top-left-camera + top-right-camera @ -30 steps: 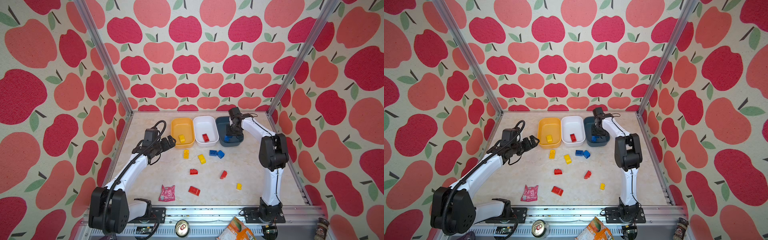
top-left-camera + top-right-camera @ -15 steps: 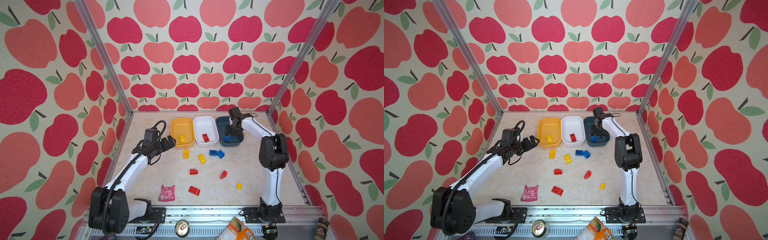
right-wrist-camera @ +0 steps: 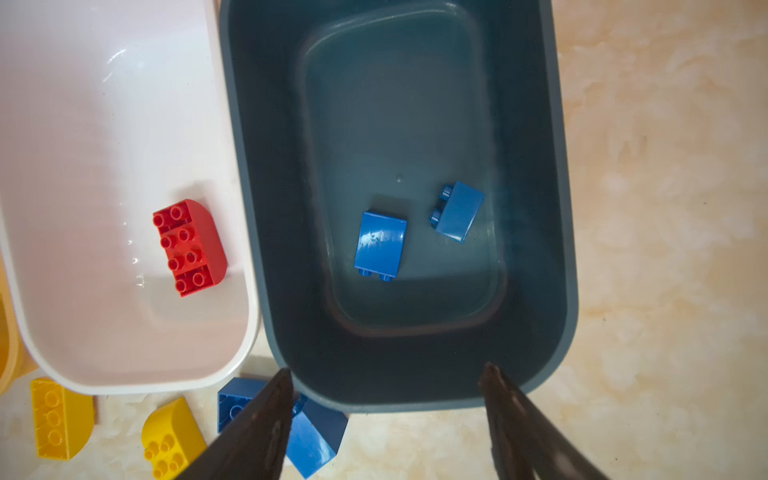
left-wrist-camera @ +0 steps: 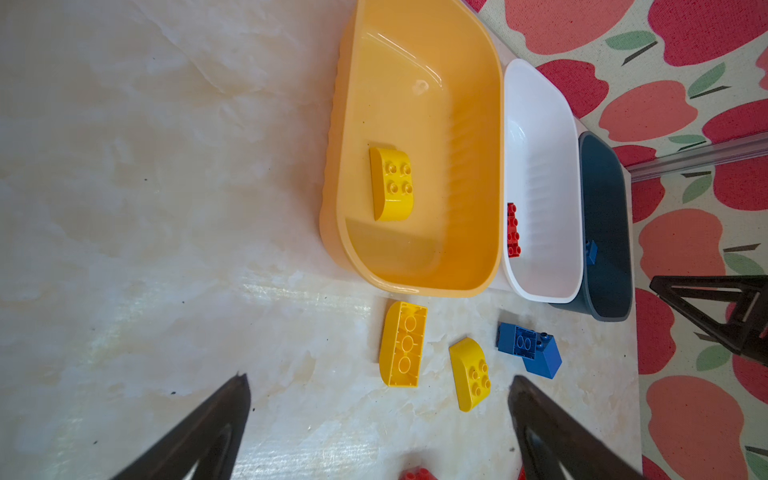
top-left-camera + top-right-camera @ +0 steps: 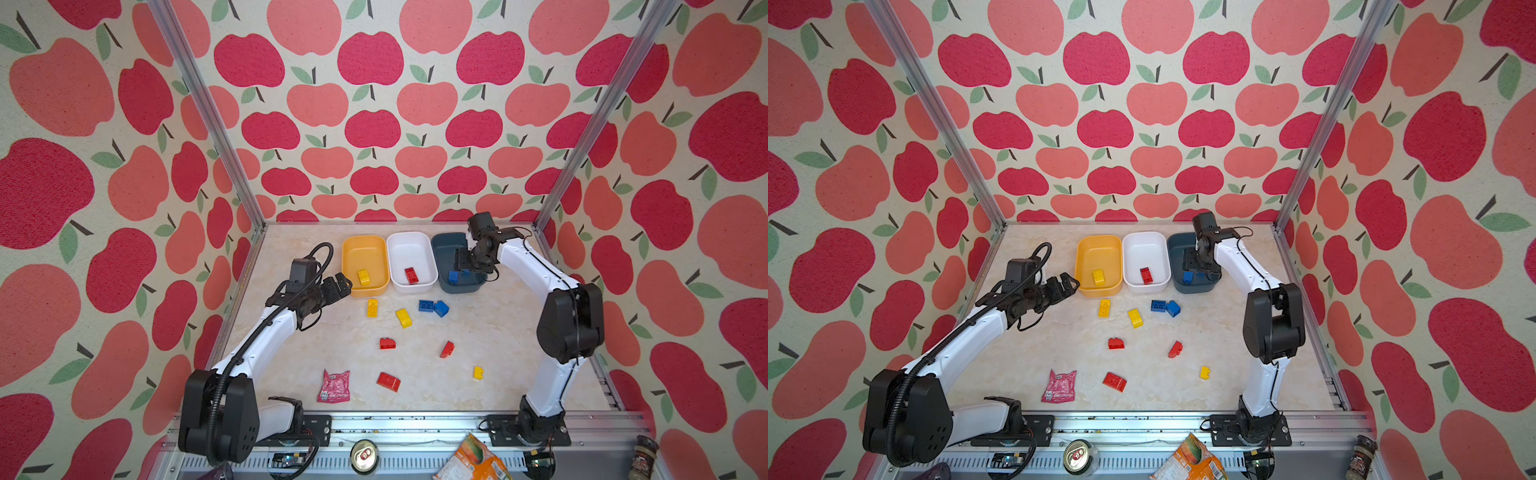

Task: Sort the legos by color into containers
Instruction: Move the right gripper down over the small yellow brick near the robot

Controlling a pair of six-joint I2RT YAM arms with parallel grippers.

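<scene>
Right gripper (image 3: 386,369): jaws apart, wider than before, over dark tub (image 3: 565,208).
Blue legos (image 3: 380,243): two lie loose inside.
Left gripper (image 5: 341,286): unchanged, spread wide.

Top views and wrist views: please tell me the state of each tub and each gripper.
Yellow tub: holds one yellow brick.
White tub: holds one red brick.
Dark blue tub: holds two blue bricks.
Left gripper: jaws open, empty.
Right gripper: jaws open, empty.
</scene>
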